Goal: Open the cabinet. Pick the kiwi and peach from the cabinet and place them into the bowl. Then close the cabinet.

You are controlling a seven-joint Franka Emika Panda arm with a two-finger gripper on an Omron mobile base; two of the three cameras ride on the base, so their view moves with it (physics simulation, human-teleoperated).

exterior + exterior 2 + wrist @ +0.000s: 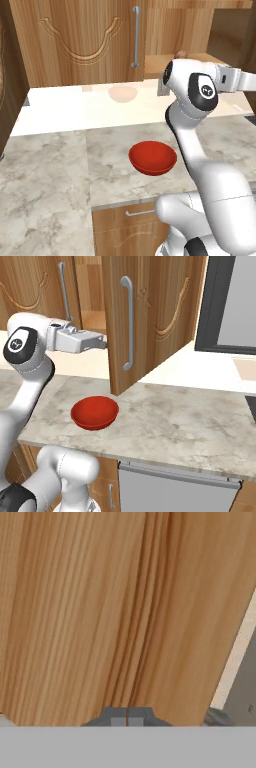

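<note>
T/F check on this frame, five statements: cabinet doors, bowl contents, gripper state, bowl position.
1. The cabinet's right door stands open. True.
2. The bowl holds a peach. False: it is empty.
3. The gripper is shut. True, facing wood grain up close.
4. The bowl sits inside the cabinet. False: it sits on the marble counter.
5. The left door is swung wide open. False: it looks closed.
</note>
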